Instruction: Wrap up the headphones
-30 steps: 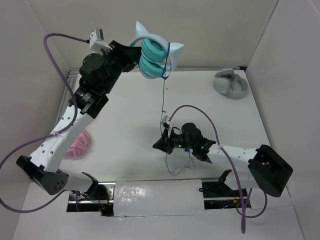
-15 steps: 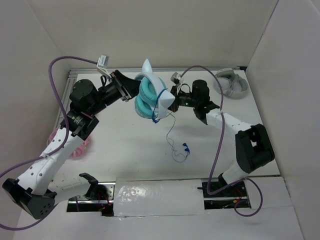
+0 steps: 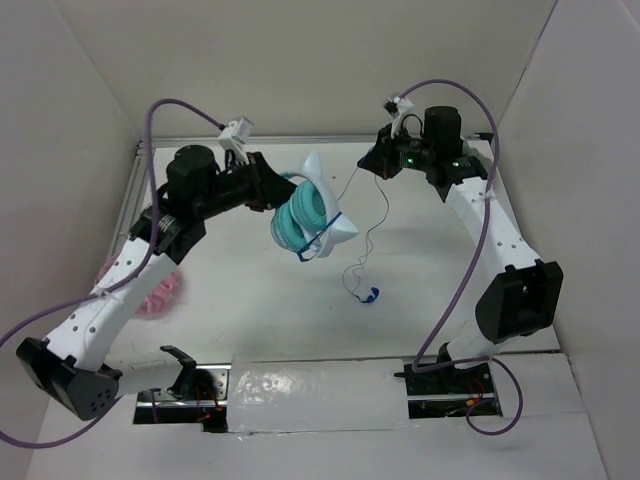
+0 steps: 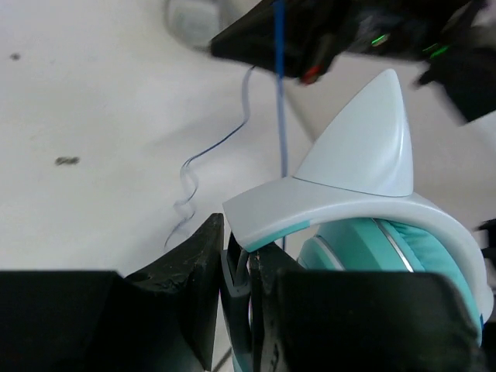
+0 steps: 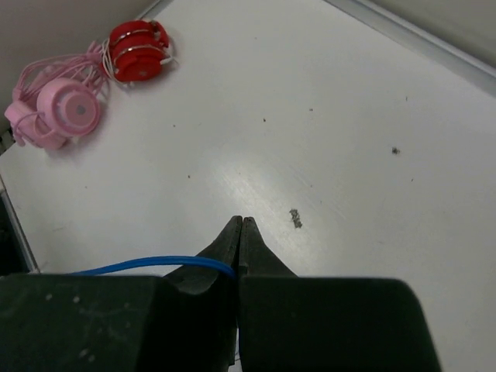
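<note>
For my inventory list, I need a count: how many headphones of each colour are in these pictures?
Teal over-ear headphones with white cat-ear headband: 1
Pink headphones with thin pink cable: 1
Red round-cup headphones: 1
Grey headphones: 1
Total: 4
A blurred pale shape in the left wrist view is the grey pair.

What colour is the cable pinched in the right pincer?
Blue. The cable shows best in the right wrist view.
</note>
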Available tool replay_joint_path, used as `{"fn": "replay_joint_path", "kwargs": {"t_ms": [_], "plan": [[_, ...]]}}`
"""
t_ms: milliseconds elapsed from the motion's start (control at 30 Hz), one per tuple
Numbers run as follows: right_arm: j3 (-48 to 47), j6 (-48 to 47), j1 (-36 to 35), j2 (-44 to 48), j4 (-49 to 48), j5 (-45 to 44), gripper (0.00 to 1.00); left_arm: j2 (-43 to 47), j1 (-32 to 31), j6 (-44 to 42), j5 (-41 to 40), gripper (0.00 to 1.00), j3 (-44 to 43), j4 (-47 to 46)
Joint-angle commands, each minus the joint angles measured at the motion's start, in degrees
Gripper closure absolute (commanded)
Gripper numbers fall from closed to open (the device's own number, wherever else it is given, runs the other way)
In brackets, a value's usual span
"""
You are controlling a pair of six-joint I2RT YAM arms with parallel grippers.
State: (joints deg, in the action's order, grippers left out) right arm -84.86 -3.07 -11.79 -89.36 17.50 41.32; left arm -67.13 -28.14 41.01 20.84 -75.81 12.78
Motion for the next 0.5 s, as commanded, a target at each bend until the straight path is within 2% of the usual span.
{"fn": "replay_joint_path", "kwargs": {"t_ms": [0,133,233,300,367,467], "plan": [[-5.13,-3.16,-0.60,2.08,16.24,-3.71,1.00,-4.57,0.10,-10.77,0.69,1.00,-3.02,5.50],[-10.67,-6.68,-0.69,2.53,25.46,-4.32,1.00,-9.06,-0.16,-17.70,-0.71,1.00,-4.43,8.75],[-13.58,-7.13,-1.13,2.61,30.13,-5.19,1.00,-11.96,-0.07,-18.87,-4.93,1.00,-4.96,10.60],[-14.72,-6.95,-2.18,2.96,31.98,-6.16,1.00,-13.89,-0.16,-18.34,-11.06,1.00,-5.92,12.00],[-14.98,-5.63,-3.06,3.75,33.56,-7.39,1.00,-15.82,-0.16,-15.10,-18.77,1.00,-7.15,14.02],[-13.85,-2.74,-5.17,5.42,33.48,-6.96,1.00,-18.63,0.37,-9.30,-26.25,1.00,-9.69,17.00]]}}
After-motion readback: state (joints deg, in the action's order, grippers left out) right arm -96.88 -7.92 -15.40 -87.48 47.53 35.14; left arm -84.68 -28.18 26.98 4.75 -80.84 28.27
